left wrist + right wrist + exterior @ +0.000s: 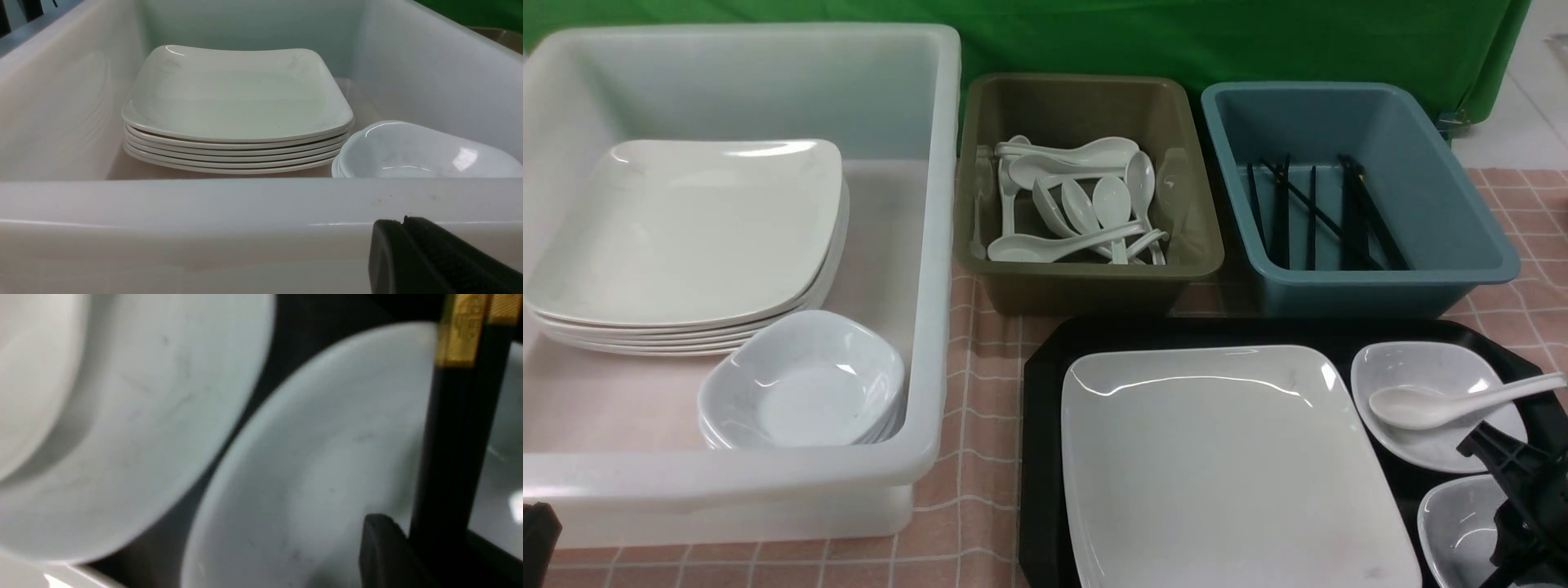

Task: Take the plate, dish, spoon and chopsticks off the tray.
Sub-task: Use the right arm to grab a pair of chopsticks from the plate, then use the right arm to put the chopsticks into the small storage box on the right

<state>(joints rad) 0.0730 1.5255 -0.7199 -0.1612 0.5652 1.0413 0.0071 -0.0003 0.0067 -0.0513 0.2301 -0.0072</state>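
Where the left gripper (402,228) sits at the near wall of the big translucent white plastic tub (931,245), its fingers (433,257) press together on nothing. Rightward, the large glossy white rounded-square plate (1225,457) sits on the black rectangular plastic tray (1041,425); the white glossy soup spoon (1445,404) lies across the far small greyish-white dish (1421,363). The right gripper (1515,498) hangs over the near dish (1462,531), black gold-banded chopsticks (453,449) held between its fingers.

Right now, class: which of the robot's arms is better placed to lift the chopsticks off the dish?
Right: the right pincer hangs over the near dish on the tray, with the chopsticks held between its fingers. The left pincer sits shut outside the white tub, well off the tray.
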